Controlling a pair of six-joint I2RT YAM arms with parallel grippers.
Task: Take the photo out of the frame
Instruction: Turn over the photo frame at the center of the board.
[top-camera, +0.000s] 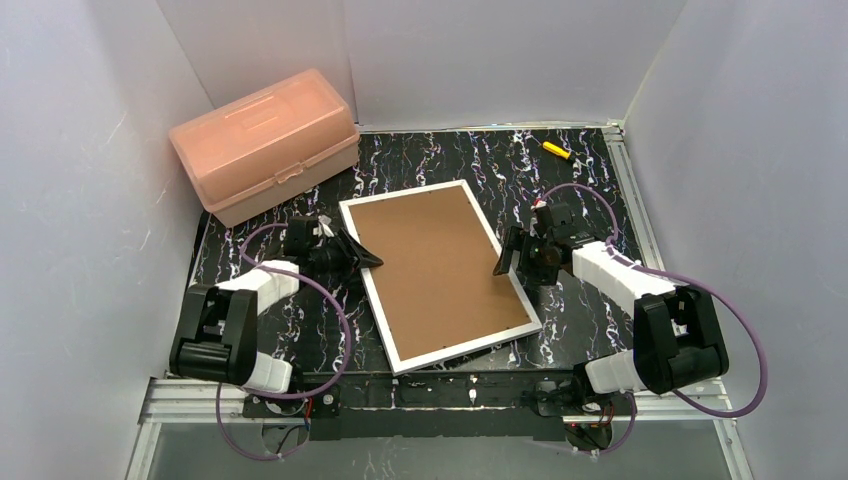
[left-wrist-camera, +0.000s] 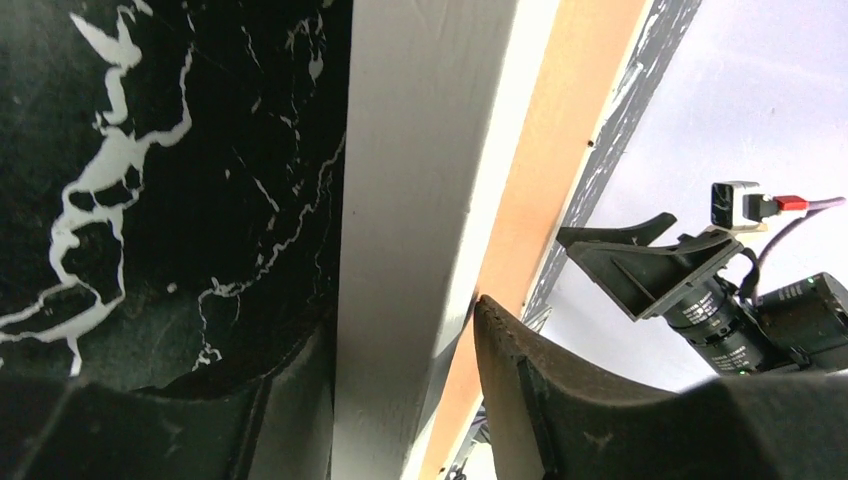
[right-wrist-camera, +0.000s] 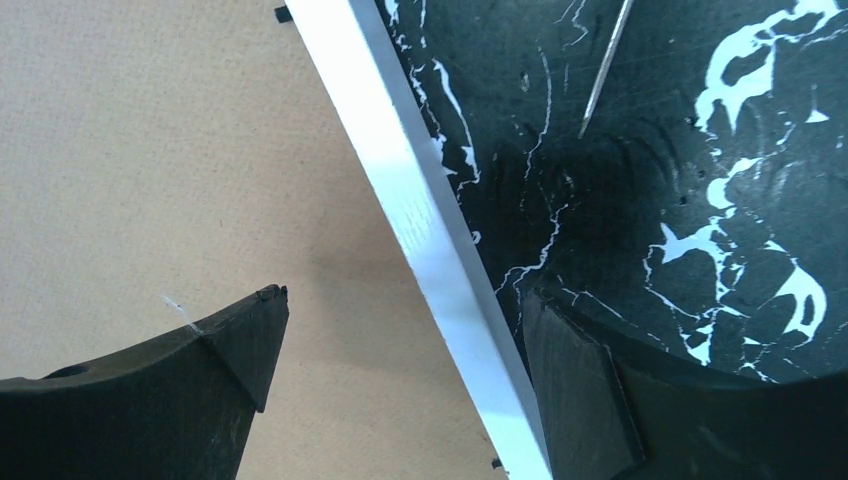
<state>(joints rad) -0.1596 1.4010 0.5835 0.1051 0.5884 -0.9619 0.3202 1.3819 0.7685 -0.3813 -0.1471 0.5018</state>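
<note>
The frame is straddled: right hand wide open, left hand cannot be told; uneven closing could skew it.

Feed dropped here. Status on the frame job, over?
Left hand astride frame edge, grip unclear. Right hand open over opposite edge. Frame face-down, backing on, photo unseen. Nothing blocking.

The frame lies flat in the middle of the surface, its back side up. Behind it on the left stands a box. A small pen-like thing lies far behind on the right. The left hand is at the frame's left edge and the right hand is at its right edge.
</note>
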